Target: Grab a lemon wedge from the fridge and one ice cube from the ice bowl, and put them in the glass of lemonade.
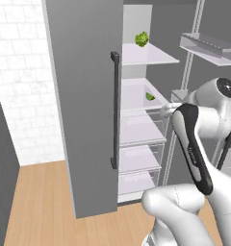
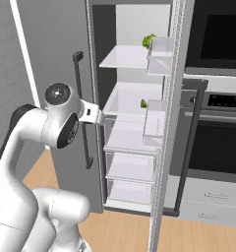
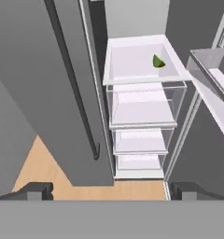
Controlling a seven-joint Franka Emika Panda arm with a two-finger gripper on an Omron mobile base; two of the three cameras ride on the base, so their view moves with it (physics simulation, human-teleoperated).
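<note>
Facing the tall grey fridge [image 3: 62, 93], door open, empty jaws spread wide; small yellow-green lemon wedge [image 3: 158, 61] unpicked on the middle shelf.

Fridge [image 1: 83, 120] w/ right door open; small green-yellow lemon wedge [image 3: 158, 61] lying near middle shelf's right side.

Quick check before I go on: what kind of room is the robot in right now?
Most likely a home kitchen: an open fridge with white shelves and clear drawers, a black built-in oven beside it, white tiled wall and wood floor.
</note>
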